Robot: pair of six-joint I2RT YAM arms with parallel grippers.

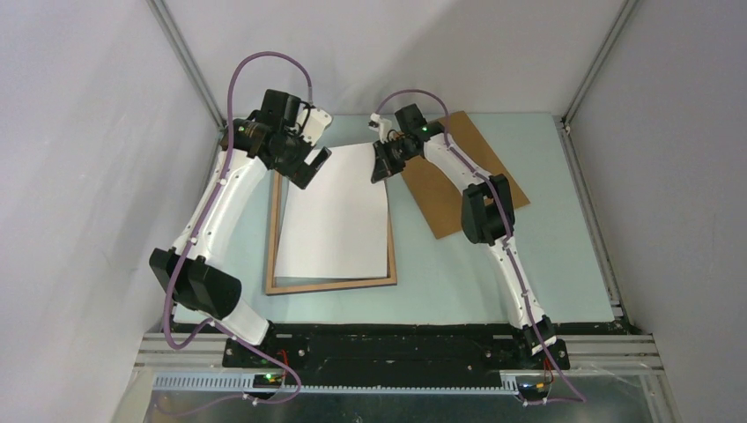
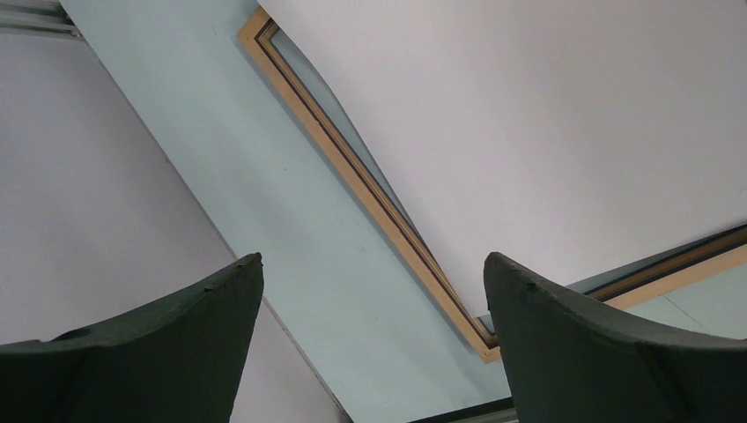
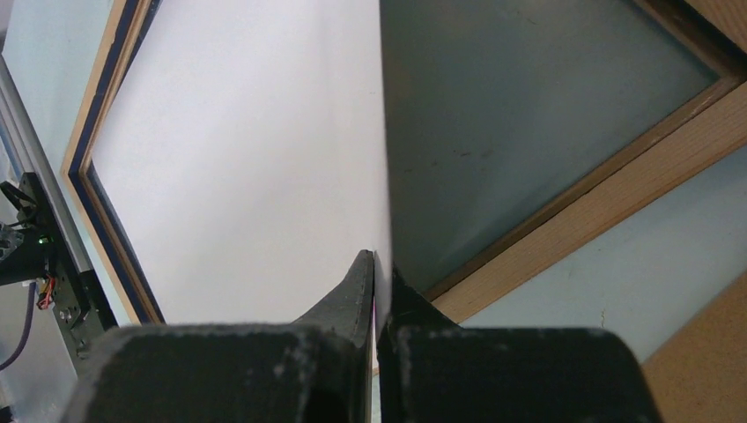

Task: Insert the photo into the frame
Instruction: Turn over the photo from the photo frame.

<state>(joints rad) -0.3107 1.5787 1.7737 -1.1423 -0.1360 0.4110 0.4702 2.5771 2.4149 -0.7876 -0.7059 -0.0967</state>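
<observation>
Top external shows your right claw (image 1: 382, 174) pinched shut on the photo (image 1: 335, 211) by its upper-right corner, white back up, skewed over the frame (image 1: 330, 284) at centre. Your left claw (image 1: 310, 169) gapes empty at upper left, and the brown board (image 1: 458, 176) crowds the right.

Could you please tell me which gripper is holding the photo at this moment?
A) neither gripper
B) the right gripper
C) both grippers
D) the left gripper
B: in the right wrist view the right gripper is shut on the edge of the photo, while the left gripper stands wide open and grips nothing.
</observation>
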